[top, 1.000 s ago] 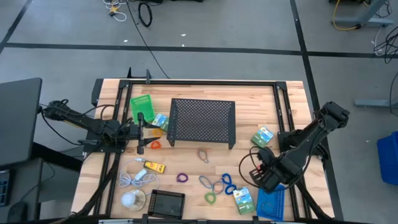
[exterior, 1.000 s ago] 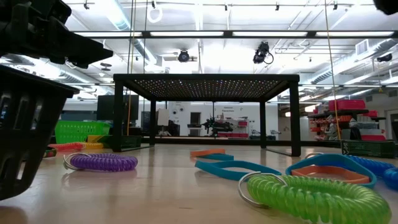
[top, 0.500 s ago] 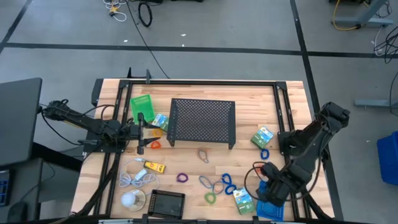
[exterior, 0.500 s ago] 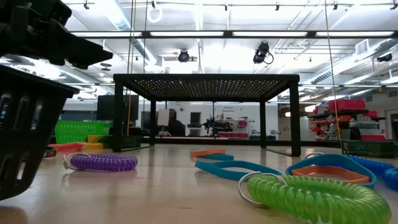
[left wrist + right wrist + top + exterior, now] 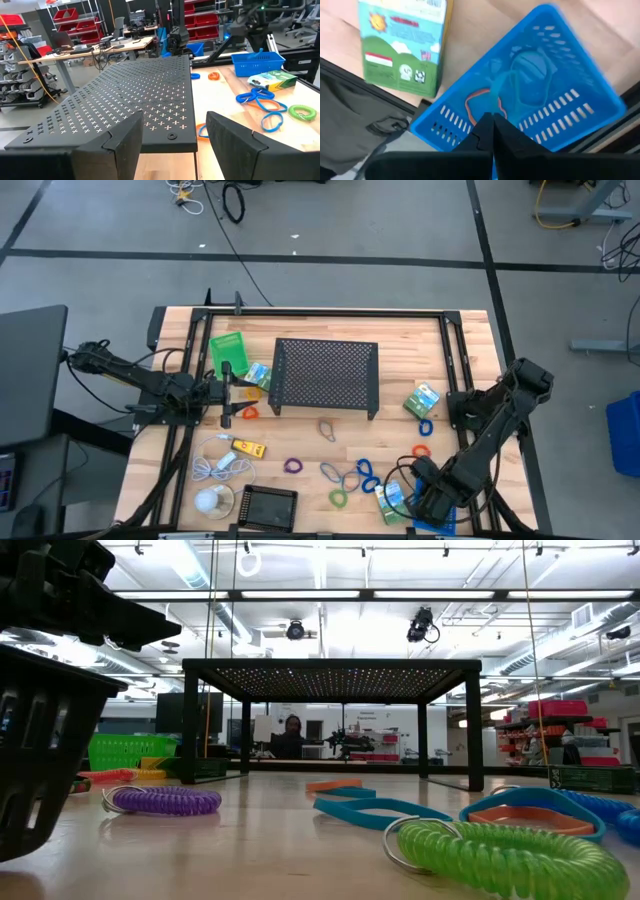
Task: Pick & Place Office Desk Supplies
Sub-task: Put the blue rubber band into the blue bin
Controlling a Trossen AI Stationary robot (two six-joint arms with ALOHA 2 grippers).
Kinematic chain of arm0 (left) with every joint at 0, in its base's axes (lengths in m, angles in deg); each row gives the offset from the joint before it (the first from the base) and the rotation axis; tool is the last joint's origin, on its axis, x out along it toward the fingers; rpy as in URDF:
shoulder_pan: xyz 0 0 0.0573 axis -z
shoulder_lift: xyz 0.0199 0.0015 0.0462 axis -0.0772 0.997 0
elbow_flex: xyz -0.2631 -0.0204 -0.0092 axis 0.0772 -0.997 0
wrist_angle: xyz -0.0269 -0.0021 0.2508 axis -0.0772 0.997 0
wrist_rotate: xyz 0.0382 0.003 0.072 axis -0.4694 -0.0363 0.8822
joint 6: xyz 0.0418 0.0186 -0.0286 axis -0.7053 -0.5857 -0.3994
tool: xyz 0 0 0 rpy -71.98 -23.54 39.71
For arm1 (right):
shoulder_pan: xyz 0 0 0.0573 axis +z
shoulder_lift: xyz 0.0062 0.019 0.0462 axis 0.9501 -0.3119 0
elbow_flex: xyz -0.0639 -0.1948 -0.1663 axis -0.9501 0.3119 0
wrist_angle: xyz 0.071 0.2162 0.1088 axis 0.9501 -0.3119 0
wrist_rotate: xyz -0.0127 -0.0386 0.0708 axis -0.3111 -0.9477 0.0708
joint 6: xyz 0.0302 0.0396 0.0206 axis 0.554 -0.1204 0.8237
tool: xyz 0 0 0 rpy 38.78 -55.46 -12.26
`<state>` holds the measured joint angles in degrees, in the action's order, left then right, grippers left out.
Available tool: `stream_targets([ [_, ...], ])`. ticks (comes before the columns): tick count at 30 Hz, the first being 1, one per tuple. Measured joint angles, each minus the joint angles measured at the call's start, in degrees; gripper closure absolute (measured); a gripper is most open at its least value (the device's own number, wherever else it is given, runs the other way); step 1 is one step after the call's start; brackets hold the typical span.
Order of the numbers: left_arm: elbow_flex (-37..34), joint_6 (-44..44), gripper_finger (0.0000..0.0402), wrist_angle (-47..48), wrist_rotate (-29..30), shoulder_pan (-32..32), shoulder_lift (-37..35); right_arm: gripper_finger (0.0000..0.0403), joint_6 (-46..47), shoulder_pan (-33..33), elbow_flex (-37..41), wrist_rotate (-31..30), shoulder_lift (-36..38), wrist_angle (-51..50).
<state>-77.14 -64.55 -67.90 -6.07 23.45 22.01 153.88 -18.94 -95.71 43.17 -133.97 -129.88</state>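
Blue tray (image 5: 540, 95) beneath closed right gripper (image 5: 492, 131)

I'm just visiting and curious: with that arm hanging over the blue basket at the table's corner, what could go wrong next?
The blue tray sits at the table's very edge, so the right gripper, its fingers together above it, might nudge it off. It could also bump the green-blue packet lying right beside the tray. The left gripper waits, open, by the black mesh stand.

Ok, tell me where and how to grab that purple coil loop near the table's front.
Grip the purple coil loop across one side of its ring, coming straight down. It lies flat on the table with clear wood around it, so a finger probably fits inside the ring.
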Motion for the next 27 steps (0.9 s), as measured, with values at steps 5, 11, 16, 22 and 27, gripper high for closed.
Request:
stream_targets([
  [5,0.0,0.0,0.0178,0.0,0.0,0.0,0.0,0.0403,-0.8,0.0,0.0,1.1,-2.5,2.7],
  [11,0.0,0.0,0.0178,0.1,0.0,0.0,0.0,0.0402,-1.2,0.0,0.5,0.5,-4.1,4.1],
  [16,0.0,0.0,0.0178,0.2,0.0,0.0,0.0,0.0379,-1.6,0.4,0.6,-2.6,-4.2,4.9],
  [22,0.0,0.0,0.0178,0.2,0.0,0.0,0.0,0.0326,-3.1,0.7,0.6,-3.2,-4.2,4.9],
  [27,0.0,0.0,0.0178,0.2,0.0,0.0,0.0,0.0270,-3.8,0.7,0.6,-3.3,-4.1,4.9],
])
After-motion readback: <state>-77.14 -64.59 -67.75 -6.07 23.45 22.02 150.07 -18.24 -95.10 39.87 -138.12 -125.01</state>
